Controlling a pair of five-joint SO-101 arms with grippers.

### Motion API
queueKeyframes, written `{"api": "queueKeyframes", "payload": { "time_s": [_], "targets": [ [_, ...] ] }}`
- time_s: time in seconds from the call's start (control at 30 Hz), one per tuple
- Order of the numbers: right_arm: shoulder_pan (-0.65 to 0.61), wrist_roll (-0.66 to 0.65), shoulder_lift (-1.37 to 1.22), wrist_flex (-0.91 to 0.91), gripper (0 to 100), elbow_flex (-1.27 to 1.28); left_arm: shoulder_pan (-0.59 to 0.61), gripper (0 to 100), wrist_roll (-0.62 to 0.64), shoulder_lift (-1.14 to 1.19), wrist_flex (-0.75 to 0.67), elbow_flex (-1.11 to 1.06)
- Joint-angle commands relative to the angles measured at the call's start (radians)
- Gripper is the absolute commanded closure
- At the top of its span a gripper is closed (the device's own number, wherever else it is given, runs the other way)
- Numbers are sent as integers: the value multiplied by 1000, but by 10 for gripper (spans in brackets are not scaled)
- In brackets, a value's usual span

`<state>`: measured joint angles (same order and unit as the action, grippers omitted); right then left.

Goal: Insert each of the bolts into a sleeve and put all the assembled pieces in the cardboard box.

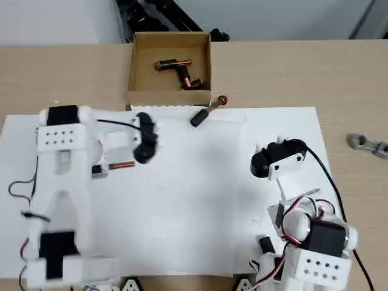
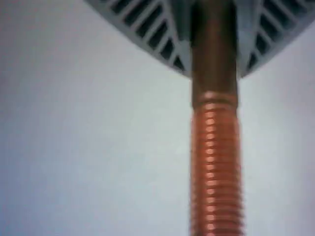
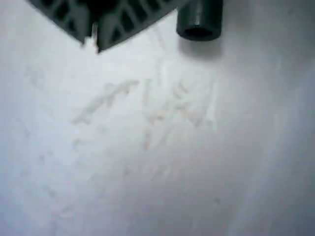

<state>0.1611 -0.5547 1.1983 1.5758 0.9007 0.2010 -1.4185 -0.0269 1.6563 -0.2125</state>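
— Where is the bolt (image 2: 215, 162)?
— Gripped in the left hand (image 1: 103, 167), above the white sheet (image 1: 200, 200).
— And the others?
— Two assembled pieces (image 1: 176, 64) lie in the box (image 1: 134, 66), with a third piece (image 1: 206, 113) just outside it. The right hand (image 1: 259, 165) is closed and empty, with a sleeve (image 3: 199, 19) nearby.

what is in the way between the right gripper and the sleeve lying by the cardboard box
Nothing visible: only bare white sheet lies between the right gripper and the sleeve. The left gripper and its bolt sit off that line.
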Motion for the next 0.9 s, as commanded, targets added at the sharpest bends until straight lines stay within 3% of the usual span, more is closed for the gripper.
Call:
{"api": "queueKeyframes", "payload": {
  "time_s": [0.0,0.33,0.43,0.63,0.77,0.87],
  "targets": [
    [5,2,-4,-13,991,-3,66,994,-43,129,-101,-1],
    [12,8,-4,-10,991,-3,74,969,23,456,-292,8],
    [12,6,-4,-8,991,-3,80,943,23,445,-207,25],
    [8,6,-4,-8,991,-3,120,913,32,281,91,193],
    [10,6,-2,-10,991,-3,123,913,213,109,95,202],
    [10,8,-2,-13,991,-3,95,913,456,-2,95,171]
  ]
}}
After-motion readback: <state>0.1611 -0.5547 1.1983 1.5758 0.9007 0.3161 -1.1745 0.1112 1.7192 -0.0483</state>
